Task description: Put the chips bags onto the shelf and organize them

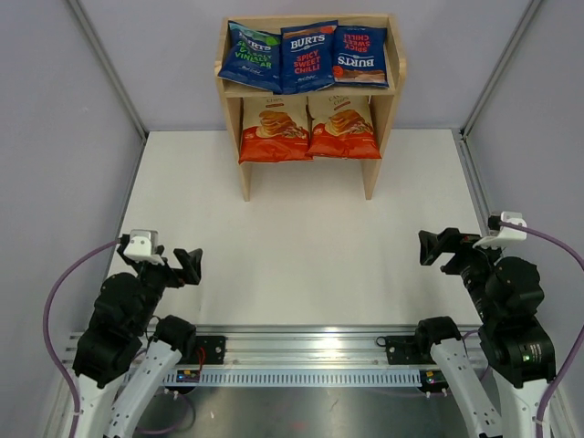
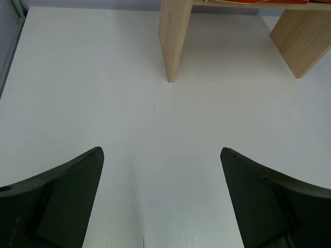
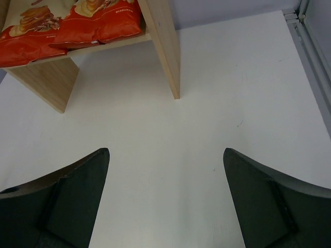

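The left arm (image 1: 119,315) and right arm (image 1: 507,294) crouch low over the tabletop (image 1: 301,228), jaws spread; chips bags (image 1: 308,57) fill the shelf (image 1: 382,102), blue above orange.

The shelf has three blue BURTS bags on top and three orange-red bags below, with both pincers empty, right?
Not quite. The top external view shows two orange-red bags on the shelf's lower tier, not three. Three blue BURTS bags do sit on top, and the left pincer and right pincer are empty.

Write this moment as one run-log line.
shelf top: three blue bags | shelf bottom: two orange bags | left gripper: open, empty | right gripper: open, empty | status: all five shelved
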Controlling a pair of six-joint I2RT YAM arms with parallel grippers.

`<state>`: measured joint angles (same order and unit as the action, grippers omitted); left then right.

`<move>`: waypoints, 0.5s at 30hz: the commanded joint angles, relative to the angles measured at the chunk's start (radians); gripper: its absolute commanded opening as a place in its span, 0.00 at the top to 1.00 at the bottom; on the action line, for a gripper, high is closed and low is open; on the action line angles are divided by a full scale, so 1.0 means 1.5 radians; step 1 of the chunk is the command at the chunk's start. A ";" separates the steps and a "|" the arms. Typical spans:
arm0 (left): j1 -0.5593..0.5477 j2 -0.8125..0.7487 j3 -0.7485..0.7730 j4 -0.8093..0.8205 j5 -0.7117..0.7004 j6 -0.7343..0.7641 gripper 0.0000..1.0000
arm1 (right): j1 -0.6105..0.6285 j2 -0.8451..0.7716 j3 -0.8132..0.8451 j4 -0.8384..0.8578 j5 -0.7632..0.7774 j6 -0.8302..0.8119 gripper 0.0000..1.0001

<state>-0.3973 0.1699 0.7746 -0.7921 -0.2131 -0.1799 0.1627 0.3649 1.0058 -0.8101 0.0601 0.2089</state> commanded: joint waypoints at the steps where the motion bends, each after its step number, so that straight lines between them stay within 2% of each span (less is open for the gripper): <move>1: -0.001 -0.024 -0.039 0.078 0.006 0.014 0.01 | 0.005 -0.015 -0.025 0.006 0.006 -0.035 0.01; 15: -0.001 -0.053 -0.049 0.082 0.009 0.012 0.01 | 0.004 -0.001 -0.057 0.059 -0.012 0.005 0.00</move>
<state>-0.3973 0.0990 0.7097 -0.7242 -0.2085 -0.1795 0.1627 0.3359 0.9115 -0.7765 0.0586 0.1986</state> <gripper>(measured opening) 0.988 0.993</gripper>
